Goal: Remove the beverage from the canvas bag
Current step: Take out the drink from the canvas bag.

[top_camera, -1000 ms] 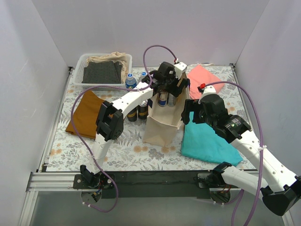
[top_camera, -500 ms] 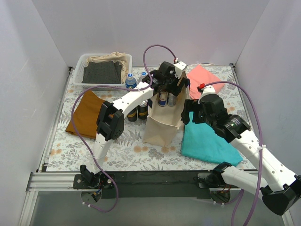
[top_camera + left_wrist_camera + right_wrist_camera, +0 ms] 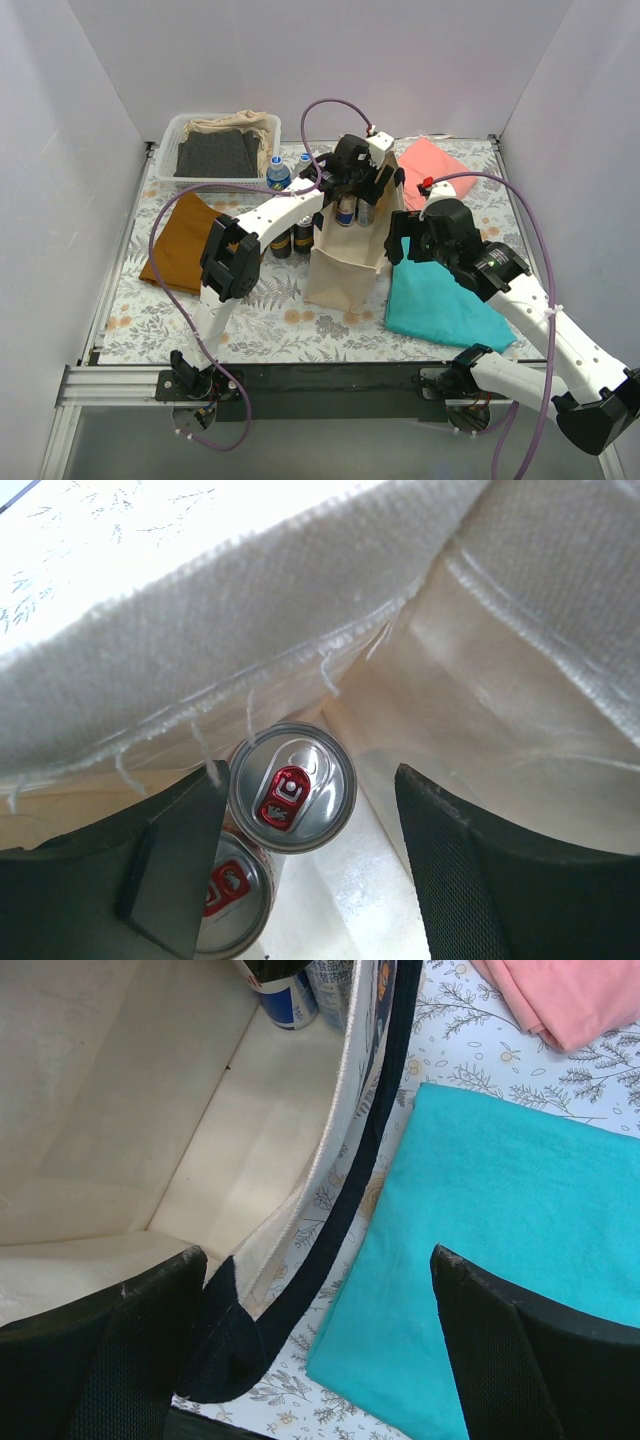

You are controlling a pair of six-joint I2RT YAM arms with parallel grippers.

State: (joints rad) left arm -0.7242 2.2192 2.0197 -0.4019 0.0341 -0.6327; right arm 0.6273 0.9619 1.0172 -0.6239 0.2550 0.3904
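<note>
Standing upright near the middle of the floral table (image 3: 250,310), the canvas bag (image 3: 345,270) has its mouth open, with the left gripper (image 3: 352,190) hanging over its far end and the right gripper (image 3: 398,242) at its right rim. In the left wrist view the left gripper's fingers (image 3: 170,870) are spread apart just inside the cloth rim, released. Between them stands a silver beverage can (image 3: 292,786) with a red tab, close against the left-hand finger and clear of the other one. A second can (image 3: 235,890) sits right beside it, partly hidden by that finger. Both cans are inside the bag, at its far end. The right wrist view shows the right gripper (image 3: 318,1260) also spread wide and gripping nothing, straddling the bag's side wall and its navy handle (image 3: 350,1190). The bag's pale floor lies on one side and a teal cloth (image 3: 500,1210) on the other. A pink cloth (image 3: 560,995) lies beyond the teal one.
</note>
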